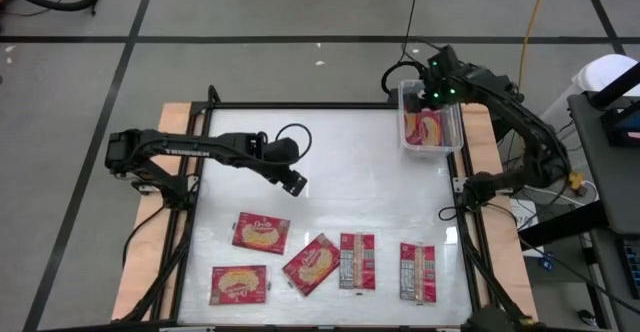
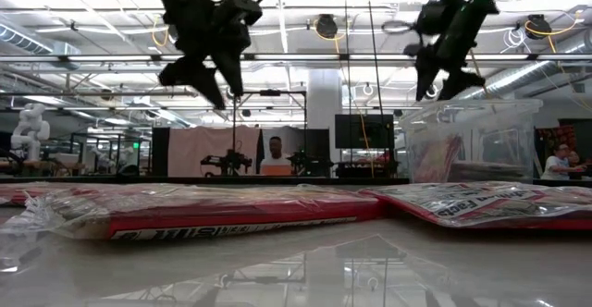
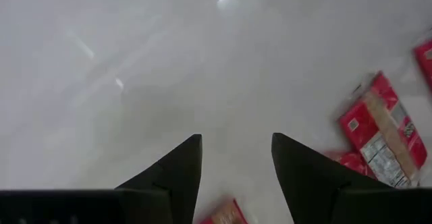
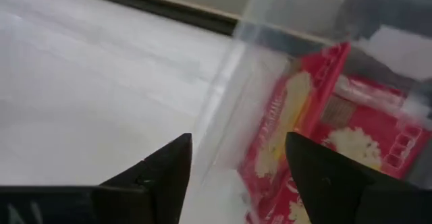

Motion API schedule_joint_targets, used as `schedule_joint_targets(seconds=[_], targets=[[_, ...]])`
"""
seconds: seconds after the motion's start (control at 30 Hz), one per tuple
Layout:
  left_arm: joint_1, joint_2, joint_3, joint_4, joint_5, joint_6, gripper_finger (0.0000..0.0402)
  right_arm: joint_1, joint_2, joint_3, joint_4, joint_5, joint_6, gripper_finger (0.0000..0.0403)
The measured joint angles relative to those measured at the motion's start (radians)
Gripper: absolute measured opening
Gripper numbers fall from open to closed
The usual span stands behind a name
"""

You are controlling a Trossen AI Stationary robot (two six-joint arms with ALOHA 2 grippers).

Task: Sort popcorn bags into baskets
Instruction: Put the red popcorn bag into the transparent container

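Popcorn bags (image 1: 318,263) lay five across the table's (image 1: 350,162) near edge, more inside the clear basket (image 1: 409,144). Hovered over that basket, right gripper (image 4: 237,177) released, empty. Hung mid-table, left gripper (image 1: 294,181) parted, holding nothing.

Two black jointed arms of tubular links and rounded joint housings. Left arm (image 1: 190,149): a black cable loops above its wrist. Right arm (image 1: 520,122): small green lights glow near its wrist, and a black cable trails from it. Each gripper ends in two dark, tapering, wedge-shaped fingers (image 3: 177,177), matt and unmarked.
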Motion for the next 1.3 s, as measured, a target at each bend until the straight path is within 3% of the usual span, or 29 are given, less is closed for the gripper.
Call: schedule_joint_targets(seconds=[0.2,0.67,0.83,1.1,1.3], targets=[[-0.056,0.000,-0.038,0.008,0.010,-0.107,0.0182,-0.036,0.134,-0.002,-0.067,-0.006,-0.004,0.0251],[-0.125,0.000,-0.039,0.018,-0.056,-0.147,0.0182,-0.104,0.229,-0.021,0.001,0.013,-0.042,0.0241],[-0.114,0.000,-0.039,0.018,-0.056,-0.119,0.0182,-0.105,0.236,-0.084,0.059,-0.009,-0.044,0.0183],[-0.111,0.000,-0.039,0.019,-0.057,-0.102,0.0182,-0.105,0.166,-0.094,0.057,-0.032,-0.055,0.0015],[-0.104,0.000,-0.039,0.022,-0.063,-0.047,0.0182,-0.105,0.048,-0.067,-0.001,0.002,-0.035,0.0007]])
